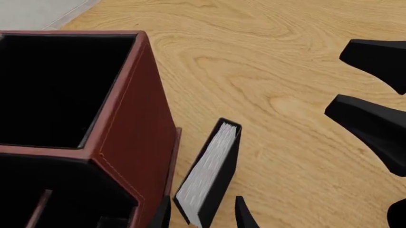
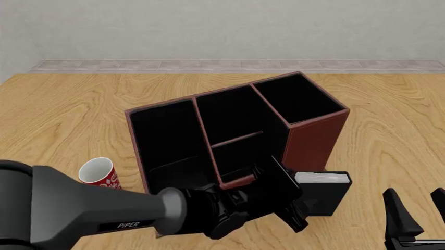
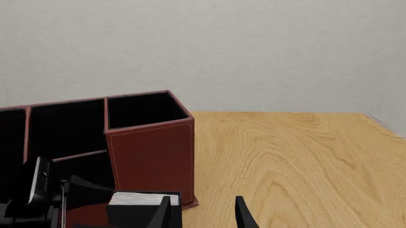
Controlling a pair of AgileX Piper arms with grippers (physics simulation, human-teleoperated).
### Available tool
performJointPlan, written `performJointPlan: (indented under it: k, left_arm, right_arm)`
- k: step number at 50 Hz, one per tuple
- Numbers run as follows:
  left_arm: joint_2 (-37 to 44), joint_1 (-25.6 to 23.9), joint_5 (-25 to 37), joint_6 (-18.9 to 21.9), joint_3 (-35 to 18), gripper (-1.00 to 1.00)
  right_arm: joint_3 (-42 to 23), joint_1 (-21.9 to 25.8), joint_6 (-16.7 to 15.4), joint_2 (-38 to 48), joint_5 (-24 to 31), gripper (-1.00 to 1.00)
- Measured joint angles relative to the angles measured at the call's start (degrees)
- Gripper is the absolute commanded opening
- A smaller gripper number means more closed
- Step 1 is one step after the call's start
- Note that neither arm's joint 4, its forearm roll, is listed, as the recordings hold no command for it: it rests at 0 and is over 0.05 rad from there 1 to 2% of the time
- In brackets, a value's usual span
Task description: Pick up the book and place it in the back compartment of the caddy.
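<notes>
My left arm (image 2: 104, 219) carries the word "PIPER" in small white letters. The mug (image 2: 99, 174) has white lettering, too small to read.

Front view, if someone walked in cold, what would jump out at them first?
Probably the big reddish-brown caddy standing mid-table, its black-lined cells open. Next, the left gripper reaching across its near side to the black book, which stands upright by the caddy's near right corner; its fingers sit either side of the book. A red-and-white mug stands off to the caddy's left.
</notes>
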Motion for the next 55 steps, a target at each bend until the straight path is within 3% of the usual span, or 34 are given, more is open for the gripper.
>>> performJointPlan:
  k: [48,49,55]
  left_arm:
    - [3.88,-0.18,0.87,-0.37,-2.08,1.00]
    - [3.85,-0.18,0.83,-0.40,-2.05,-1.00]
    - [3.45,-0.12,0.59,-0.64,-1.85,-1.00]
  right_arm:
    - [-0.04,0.01,-0.02,0.00,0.03,1.00]
    - [-0.05,0.01,-0.01,0.00,0.04,1.00]
    - [-0.10,0.02,-0.03,-0.02,0.08,1.00]
